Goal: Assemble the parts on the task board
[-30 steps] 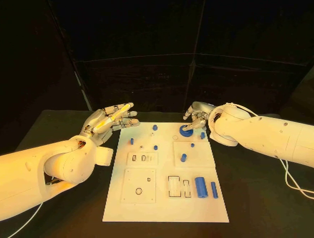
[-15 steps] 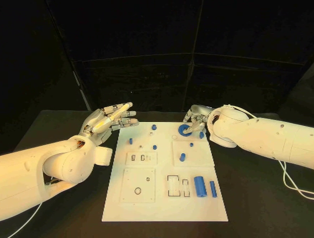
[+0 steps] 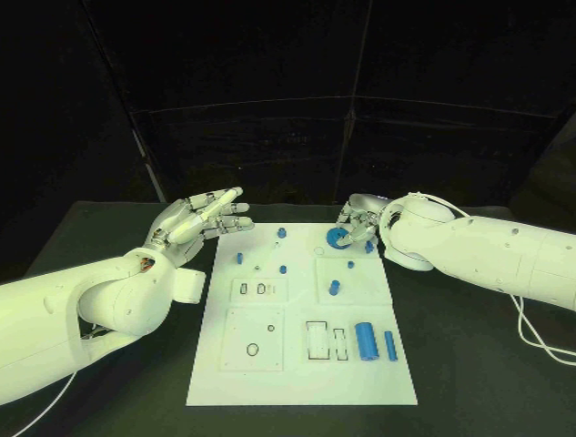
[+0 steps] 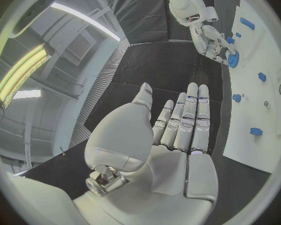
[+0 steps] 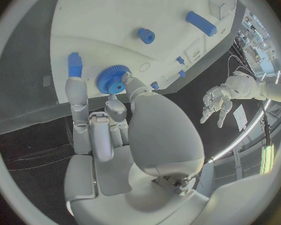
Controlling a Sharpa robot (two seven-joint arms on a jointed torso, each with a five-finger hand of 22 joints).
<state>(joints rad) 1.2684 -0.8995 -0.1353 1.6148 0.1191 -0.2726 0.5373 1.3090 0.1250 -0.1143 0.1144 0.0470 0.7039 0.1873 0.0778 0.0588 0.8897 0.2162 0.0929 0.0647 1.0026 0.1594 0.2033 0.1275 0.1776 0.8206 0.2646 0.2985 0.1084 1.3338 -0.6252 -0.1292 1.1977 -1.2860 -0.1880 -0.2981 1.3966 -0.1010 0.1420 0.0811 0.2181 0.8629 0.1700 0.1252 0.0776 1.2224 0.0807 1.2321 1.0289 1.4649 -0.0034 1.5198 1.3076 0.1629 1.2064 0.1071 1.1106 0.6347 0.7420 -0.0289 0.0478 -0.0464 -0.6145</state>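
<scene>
Blue toothed gear wheel (image 3: 337,238) sits at about one o'clock on the flat white rectangular task board (image 3: 301,382), near its far right corner. The silver right hand (image 3: 360,217) has its fingertips (image 5: 126,79) on the gear, pinching its rim. A small blue block (image 5: 75,64) lies just beside another fingertip. The silver left hand (image 3: 203,218) hovers at ten o'clock off the board's edge, fingers straight and apart, holding nothing. A blue cylinder (image 3: 364,341) lies at four o'clock on the board.
</scene>
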